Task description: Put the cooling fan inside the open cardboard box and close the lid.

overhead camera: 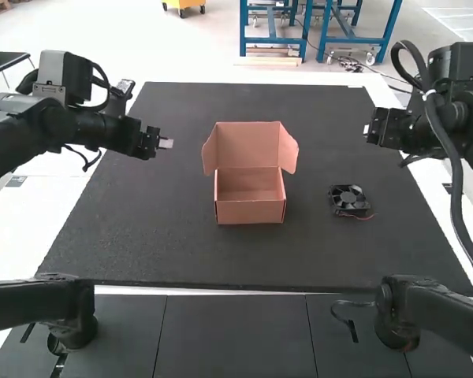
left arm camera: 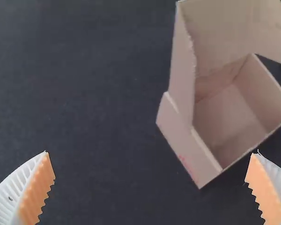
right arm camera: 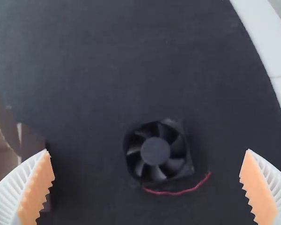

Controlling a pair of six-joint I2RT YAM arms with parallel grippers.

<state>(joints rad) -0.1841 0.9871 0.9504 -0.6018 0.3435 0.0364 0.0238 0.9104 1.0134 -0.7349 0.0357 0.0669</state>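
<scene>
On the tabletop [overhead camera: 126, 236], right of the open cardboard box [overhead camera: 250, 189], lies the cooling fan [overhead camera: 351, 200], not yet picked up. Our right gripper [overhead camera: 372, 126] hovers spread, facing it, and our left gripper [overhead camera: 162, 143] is spread too. Next we should descend and pinch the fan's frame.

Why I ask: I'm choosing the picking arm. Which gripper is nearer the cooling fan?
The right gripper: it hangs on the same side of the cardboard box as the cooling fan; the left gripper hangs on the opposite side.
</scene>
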